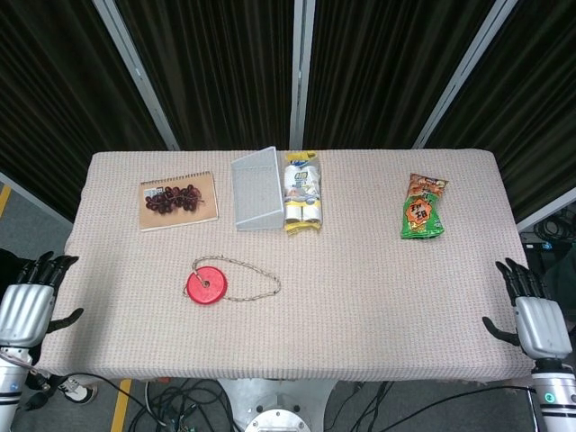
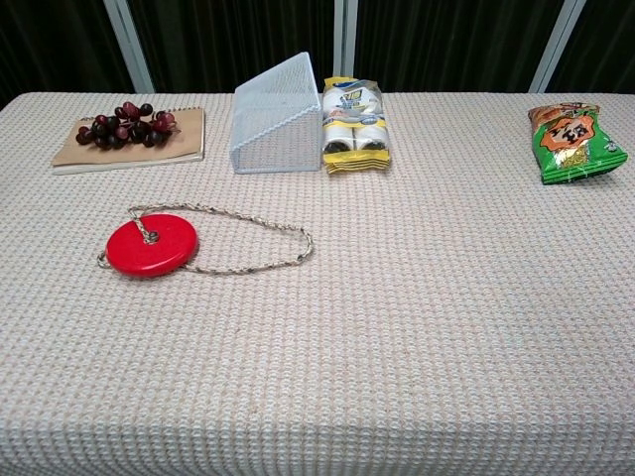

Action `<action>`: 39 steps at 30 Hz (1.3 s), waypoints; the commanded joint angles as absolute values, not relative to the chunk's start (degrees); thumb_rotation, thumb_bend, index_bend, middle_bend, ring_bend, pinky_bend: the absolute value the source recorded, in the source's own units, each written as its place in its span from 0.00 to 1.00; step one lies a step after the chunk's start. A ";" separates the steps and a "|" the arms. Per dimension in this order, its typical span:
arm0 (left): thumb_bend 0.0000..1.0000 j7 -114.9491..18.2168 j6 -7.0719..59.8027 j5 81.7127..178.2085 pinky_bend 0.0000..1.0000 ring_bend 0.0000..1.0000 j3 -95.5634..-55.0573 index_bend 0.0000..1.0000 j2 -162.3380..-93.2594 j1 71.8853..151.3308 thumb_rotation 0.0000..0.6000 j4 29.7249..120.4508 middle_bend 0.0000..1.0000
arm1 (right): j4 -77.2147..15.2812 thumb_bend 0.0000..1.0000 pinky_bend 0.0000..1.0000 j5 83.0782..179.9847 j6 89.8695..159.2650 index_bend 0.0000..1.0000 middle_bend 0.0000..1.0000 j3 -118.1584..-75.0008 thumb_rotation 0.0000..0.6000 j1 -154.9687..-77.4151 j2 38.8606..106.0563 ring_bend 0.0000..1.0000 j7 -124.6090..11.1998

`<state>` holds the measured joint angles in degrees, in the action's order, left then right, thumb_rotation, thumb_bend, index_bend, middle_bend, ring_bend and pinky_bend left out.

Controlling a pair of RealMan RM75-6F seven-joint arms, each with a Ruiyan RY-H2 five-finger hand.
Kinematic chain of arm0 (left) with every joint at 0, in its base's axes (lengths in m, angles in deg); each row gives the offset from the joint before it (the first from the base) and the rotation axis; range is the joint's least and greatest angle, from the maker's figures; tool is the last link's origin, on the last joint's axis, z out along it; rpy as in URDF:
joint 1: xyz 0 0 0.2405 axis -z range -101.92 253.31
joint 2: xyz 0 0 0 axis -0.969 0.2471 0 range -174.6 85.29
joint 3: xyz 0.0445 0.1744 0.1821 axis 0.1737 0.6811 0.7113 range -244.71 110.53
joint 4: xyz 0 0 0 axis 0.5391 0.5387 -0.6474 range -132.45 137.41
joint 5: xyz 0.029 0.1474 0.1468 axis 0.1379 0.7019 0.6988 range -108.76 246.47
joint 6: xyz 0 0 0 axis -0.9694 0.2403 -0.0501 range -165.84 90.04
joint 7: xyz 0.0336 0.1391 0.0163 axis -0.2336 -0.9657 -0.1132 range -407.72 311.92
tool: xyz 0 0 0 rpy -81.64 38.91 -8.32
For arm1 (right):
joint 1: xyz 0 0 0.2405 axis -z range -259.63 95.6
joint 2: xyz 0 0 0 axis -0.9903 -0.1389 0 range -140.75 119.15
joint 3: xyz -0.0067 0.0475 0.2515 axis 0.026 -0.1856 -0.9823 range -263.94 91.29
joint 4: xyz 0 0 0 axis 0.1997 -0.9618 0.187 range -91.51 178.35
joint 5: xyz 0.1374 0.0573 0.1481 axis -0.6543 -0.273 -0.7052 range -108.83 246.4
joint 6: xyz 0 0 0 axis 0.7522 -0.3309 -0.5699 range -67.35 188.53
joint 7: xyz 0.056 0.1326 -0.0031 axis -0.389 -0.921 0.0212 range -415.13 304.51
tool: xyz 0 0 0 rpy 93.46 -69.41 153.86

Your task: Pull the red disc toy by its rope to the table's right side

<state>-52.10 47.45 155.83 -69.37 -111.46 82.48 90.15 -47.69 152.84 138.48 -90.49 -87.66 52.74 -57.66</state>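
Head view: both hands sit off the tabletop's (image 1: 360, 270) near corners, nothing in either one.
Left hand: left hand (image 1: 25, 306) hangs just past the left edge, fingers (image 1: 47, 266) spread apart, thumb sticking out toward the cloth, holding nothing.
Right hand: right hand (image 1: 538, 322) is at the right edge near the front corner, fingers (image 1: 515, 274) fanned out too, empty as well.
Red disc toy: red disc toy (image 1: 206, 286) lies flat on the left half of the tabletop, toward the front, well apart from both hands.
Rope: rope (image 1: 261, 283) comes out of the disc's centre hole and loops off to its right side, lying slack on the cloth; the chest view shows the loop (image 2: 268, 243) pretty clearly.
Back left: bunch of dark grapes (image 1: 174, 199) sitting on a spiral notebook (image 1: 203, 205).
Back middle: wire mesh basket (image 1: 256, 191) tipped on its side, with a yellow-and-white pack (image 1: 303, 192) of rolls right beside it, looks like touching.
Back right: green chip bag (image 1: 422, 208) lying flat, well apart from everything else.
Chest view: neither hand shows up there, just the tabletop and the stuff on it.
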 commanded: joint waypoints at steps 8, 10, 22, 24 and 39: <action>0.13 -51.72 47.67 155.88 0.17 0.08 -69.20 0.16 -111.48 82.17 1.00 89.69 0.16 | -56.88 0.15 0.00 159.54 122.60 0.00 0.02 -91.58 1.00 -101.39 46.68 0.00 -55.31; 0.13 -52.26 47.23 155.93 0.18 0.08 -69.06 0.16 -111.25 82.33 1.00 90.22 0.16 | -58.67 0.15 0.00 160.38 117.09 0.00 0.02 -92.55 1.00 -106.01 45.50 0.00 -57.43; 0.13 -52.46 46.53 155.00 0.18 0.08 -69.12 0.16 -111.42 82.30 1.00 90.06 0.16 | -58.83 0.35 0.00 153.73 93.36 0.00 0.04 -98.39 1.00 -127.64 51.93 0.00 -53.59; 0.13 -52.09 46.39 154.83 0.18 0.08 -69.03 0.16 -111.66 82.21 1.00 89.42 0.16 | -58.16 0.35 0.00 151.80 91.73 0.00 0.04 -98.77 1.00 -129.68 54.06 0.00 -52.35; 0.13 -50.19 46.96 155.61 0.18 0.08 -68.59 0.17 -112.00 81.77 1.00 87.78 0.16 | -45.91 0.35 0.00 139.70 86.12 0.00 0.06 -97.05 1.00 -141.49 71.57 0.00 -44.76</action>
